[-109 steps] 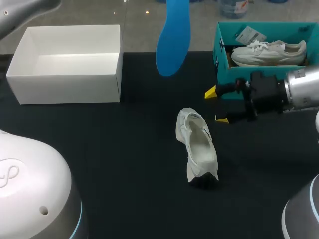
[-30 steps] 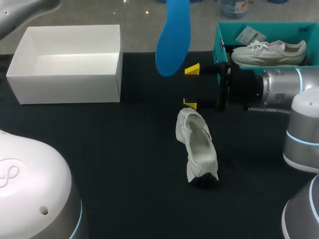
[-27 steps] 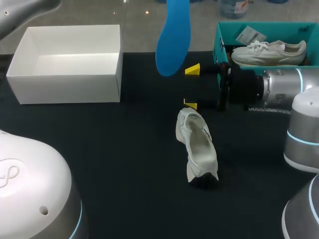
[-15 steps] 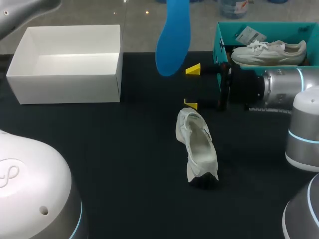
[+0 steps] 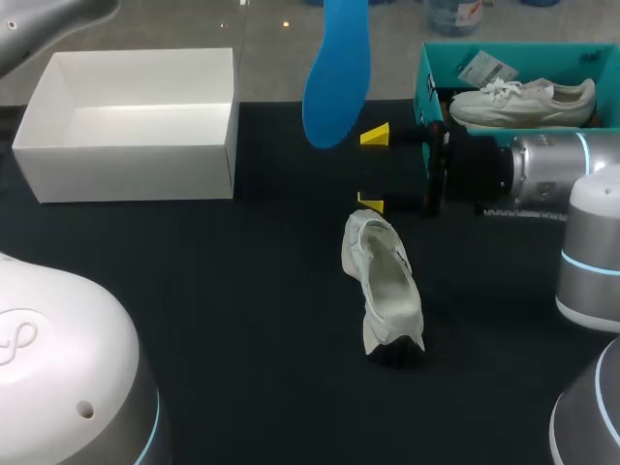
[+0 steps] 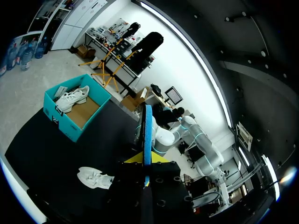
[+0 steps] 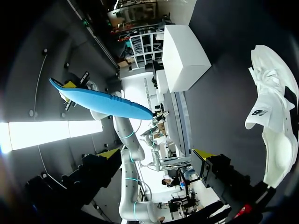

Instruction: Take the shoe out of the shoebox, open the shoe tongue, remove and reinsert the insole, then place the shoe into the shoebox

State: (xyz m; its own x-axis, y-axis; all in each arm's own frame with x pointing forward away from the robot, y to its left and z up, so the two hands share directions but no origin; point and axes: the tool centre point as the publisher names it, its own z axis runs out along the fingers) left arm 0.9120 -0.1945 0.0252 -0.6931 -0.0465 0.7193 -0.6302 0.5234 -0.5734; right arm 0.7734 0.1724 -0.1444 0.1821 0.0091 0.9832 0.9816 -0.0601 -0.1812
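1. Holding the blue insole (image 6: pixel 147 130) edge-on between its yellow tips, the left gripper (image 6: pixel 145 161) is closed on it from both sides, well above the table (image 5: pixel 194 291).
2. Seen from the head view, the insole (image 5: pixel 337 73) hangs over the table's far edge, between the white box (image 5: pixel 136 116) and the teal shoebox (image 5: pixel 513 58). The left gripper itself does not show there.
3. The right arm (image 5: pixel 542 174) comes in from the right and is held level well above the table, in front of the teal shoebox.
4. The right gripper (image 5: pixel 373 168) has its fingers spread wide with nothing between them. One yellow tip shows near the insole's lower end, and the other appears just beside the far end of the white shoe (image 5: pixel 383 286). That tip is well above the shoe and does not touch it.
5. The white shoe lies on the dark table near the middle, outside both boxes, with its opening showing.
6. The teal shoebox stands at the far right and holds a second shoe (image 5: pixel 523 102), also white.
7. The white box stands open at the far left, well apart from the shoe on the table.
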